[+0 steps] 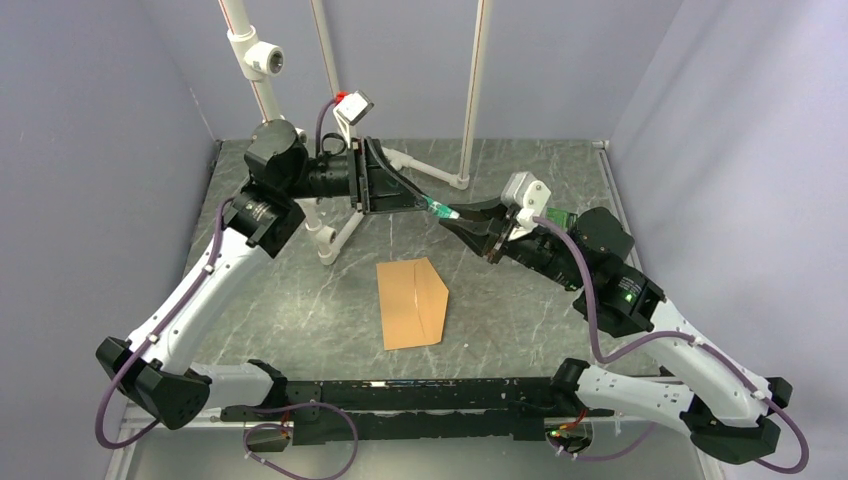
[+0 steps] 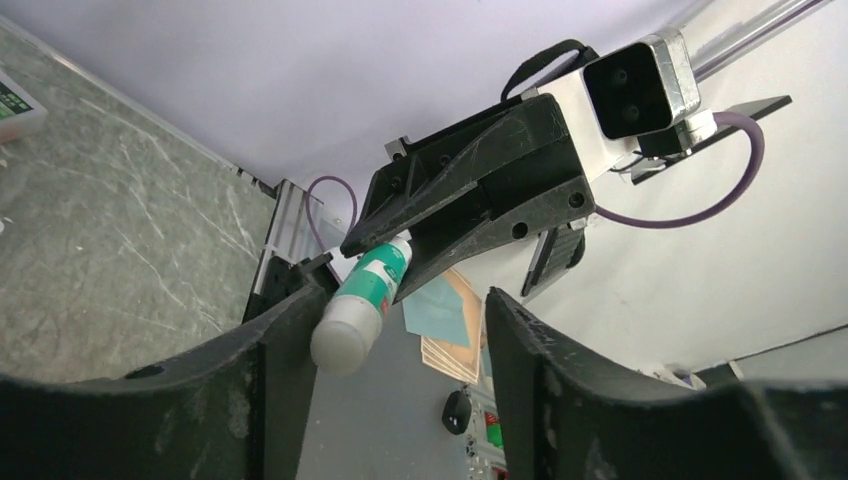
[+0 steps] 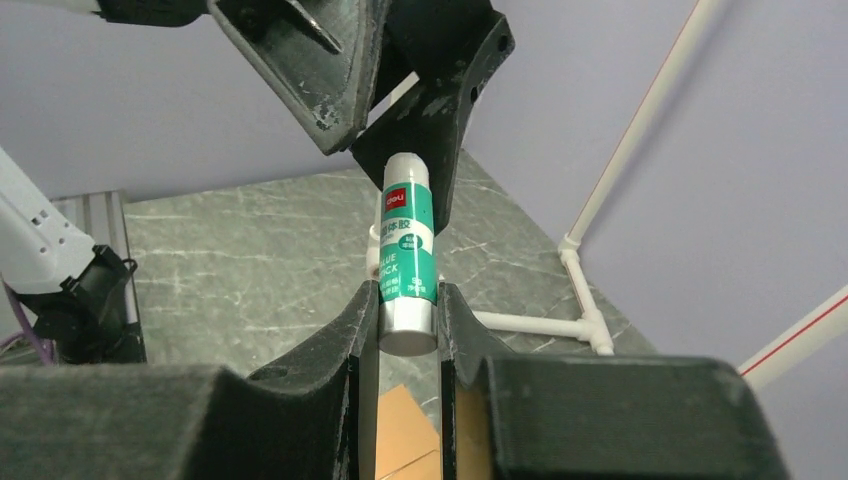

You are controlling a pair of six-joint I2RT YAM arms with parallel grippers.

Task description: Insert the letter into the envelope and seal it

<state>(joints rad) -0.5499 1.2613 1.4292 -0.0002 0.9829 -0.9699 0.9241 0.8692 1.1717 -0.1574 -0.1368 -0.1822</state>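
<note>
We see the envelope (image 1: 410,303) lying flat on the table (image 1: 300,300) midway between the two arms, with its pointed flap open toward the right arm. Beyond it, both grippers meet in the air. Our right gripper (image 3: 408,300) is clamped on a green-and-white glue stick (image 3: 407,250). The stick's white end points into the left gripper (image 2: 402,305), whose fingers stand apart around that end. We cannot tell whether they touch it.

Green-and-white glue stick (image 3: 408,258), grey marbled table (image 1: 300,300), white pipe frame (image 1: 473,90)
</note>
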